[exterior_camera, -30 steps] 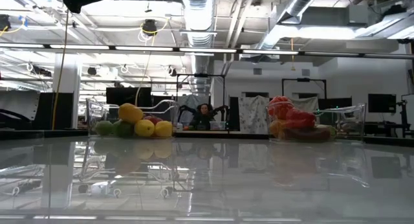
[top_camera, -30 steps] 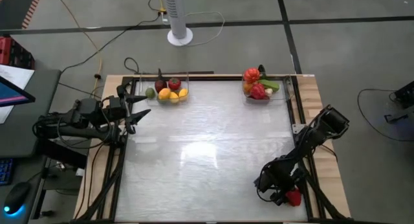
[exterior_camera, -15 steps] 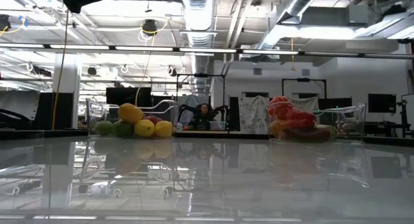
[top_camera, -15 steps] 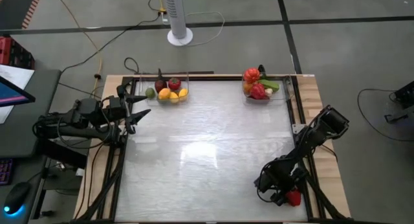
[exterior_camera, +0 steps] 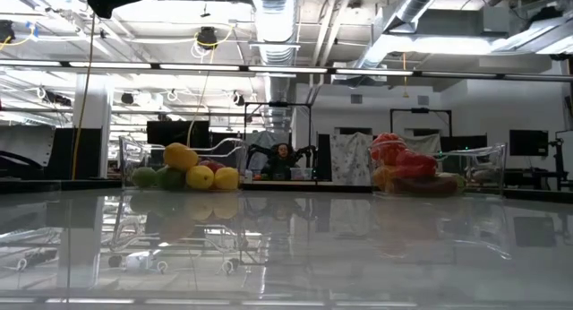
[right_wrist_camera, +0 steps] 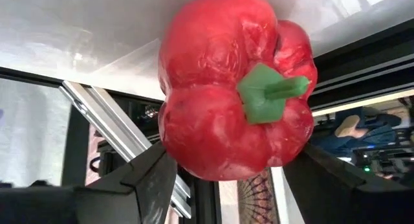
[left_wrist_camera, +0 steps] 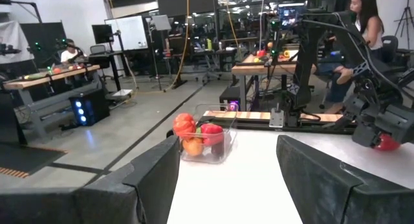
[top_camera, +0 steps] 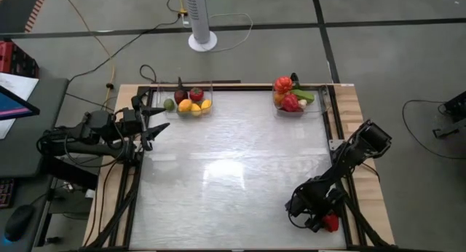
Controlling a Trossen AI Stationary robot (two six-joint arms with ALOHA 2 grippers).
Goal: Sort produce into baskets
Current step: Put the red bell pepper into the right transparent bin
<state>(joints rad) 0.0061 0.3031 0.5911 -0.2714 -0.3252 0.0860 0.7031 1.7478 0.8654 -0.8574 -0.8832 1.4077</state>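
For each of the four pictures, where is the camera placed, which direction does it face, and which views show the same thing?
High: overhead, looking down on the table, both arms, left gripper.
Low: at tabletop height, facing both baskets; an arm's dark tip barely shows at the top.
Left wrist: between its own fingers, toward one basket and the right arm.
Right wrist: close on the red pepper between the right gripper fingers.
Shared: that pepper shows in high and both wrist views.

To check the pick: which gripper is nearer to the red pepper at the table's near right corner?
Right. The right gripper is at the red pepper, fingers on both sides. The left gripper waits across the table, near the left basket.
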